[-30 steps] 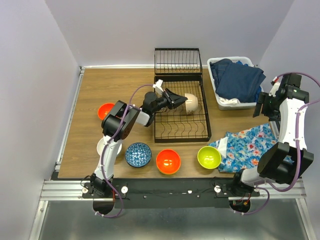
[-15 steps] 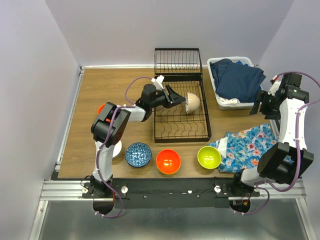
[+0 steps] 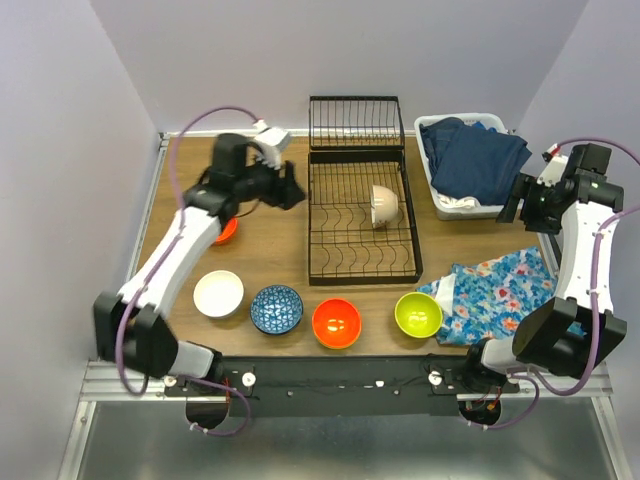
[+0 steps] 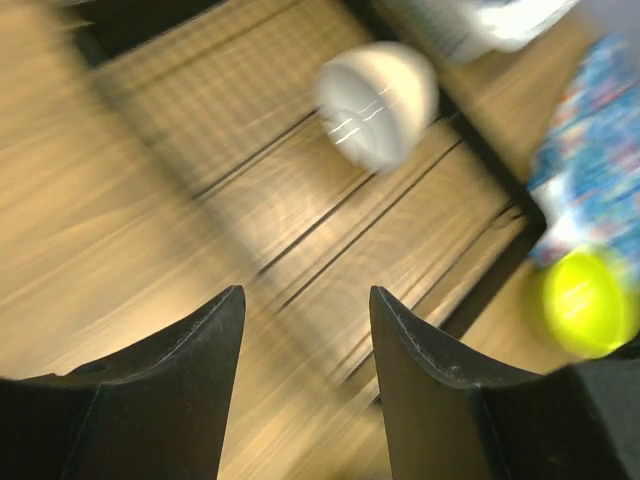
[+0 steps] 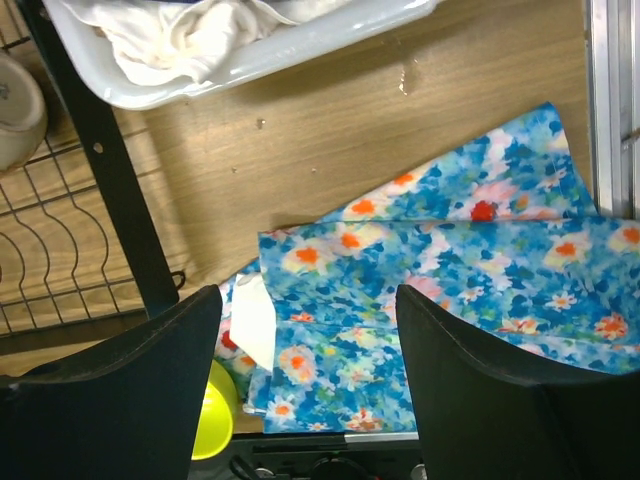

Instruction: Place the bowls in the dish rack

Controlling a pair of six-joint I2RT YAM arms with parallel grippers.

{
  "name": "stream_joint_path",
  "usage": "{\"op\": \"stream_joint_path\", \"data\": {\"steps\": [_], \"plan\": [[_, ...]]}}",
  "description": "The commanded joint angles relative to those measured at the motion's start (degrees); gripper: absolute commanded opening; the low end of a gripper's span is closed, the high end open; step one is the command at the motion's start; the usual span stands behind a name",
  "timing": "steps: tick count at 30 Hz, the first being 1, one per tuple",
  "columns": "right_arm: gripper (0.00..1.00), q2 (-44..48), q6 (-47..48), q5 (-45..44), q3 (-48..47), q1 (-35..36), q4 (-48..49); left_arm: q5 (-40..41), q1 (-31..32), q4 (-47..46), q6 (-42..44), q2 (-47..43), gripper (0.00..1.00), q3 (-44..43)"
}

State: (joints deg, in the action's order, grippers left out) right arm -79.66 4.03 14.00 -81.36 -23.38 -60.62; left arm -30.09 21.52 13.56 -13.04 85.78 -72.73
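A cream bowl (image 3: 384, 205) stands on edge in the slotted part of the black dish rack (image 3: 330, 262); it shows blurred in the left wrist view (image 4: 378, 100). My left gripper (image 3: 288, 190) is open and empty, left of the rack over bare table. On the front of the table sit a white bowl (image 3: 218, 293), a blue patterned bowl (image 3: 276, 308), an orange bowl (image 3: 336, 323) and a lime green bowl (image 3: 418, 314). A second orange bowl (image 3: 226, 231) is partly hidden under my left arm. My right gripper (image 3: 520, 205) is open and empty, above the floral cloth (image 5: 430, 290).
A white tub (image 3: 447, 207) of dark clothes stands right of the rack. The floral cloth (image 3: 490, 295) lies at the front right, beside the lime bowl (image 5: 212, 420). The rack's taller basket end (image 3: 356, 122) is at the back.
My left gripper has let go of the cream bowl in the rack and pulled back to the left, clear of the rack. The right arm has barely moved.
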Motion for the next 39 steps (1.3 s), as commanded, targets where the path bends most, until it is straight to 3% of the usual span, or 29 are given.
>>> {"op": "stream_joint_path", "data": {"steps": [1, 2, 5, 9, 17, 32, 38, 39], "plan": [[0.79, 2.4, 2.8, 3.8, -0.9, -0.5, 1.0, 8.6, -8.8, 39.0, 35.2, -11.1, 0.61, 2.3], [0.79, 2.9, 3.2, 4.3, -0.3, -0.5, 1.5, 10.0, -9.3, 42.7, 43.9, -14.2, 0.6, 3.8], [0.79, 3.4, 4.1, 5.4, 0.8, -0.5, 3.0, 15.1, -10.3, 50.1, 58.5, -23.7, 0.59, 8.9], [0.79, 3.2, 4.6, 6.8, 2.5, -0.5, 5.3, 16.7, -10.4, 56.1, 67.3, -33.0, 0.59, 18.3], [0.78, 2.8, 5.5, 7.7, 1.9, -0.5, 6.0, 21.6, -10.4, 51.7, 67.1, -38.4, 0.58, 27.2], [0.78, 3.9, 5.7, 7.6, 3.1, -0.5, 5.8, 18.3, -10.3, 50.3, 66.2, -36.6, 0.56, 34.7], [0.78, 3.9, 5.0, 7.6, 3.1, -0.5, 6.0, 19.4, -10.4, 45.6, 63.3, -33.3, 0.46, 36.3], [0.78, 3.8, 5.0, 7.4, 3.1, -0.5, 5.9, 19.0, -10.4, 45.0, 62.8, -32.8, 0.38, 36.2]]}}
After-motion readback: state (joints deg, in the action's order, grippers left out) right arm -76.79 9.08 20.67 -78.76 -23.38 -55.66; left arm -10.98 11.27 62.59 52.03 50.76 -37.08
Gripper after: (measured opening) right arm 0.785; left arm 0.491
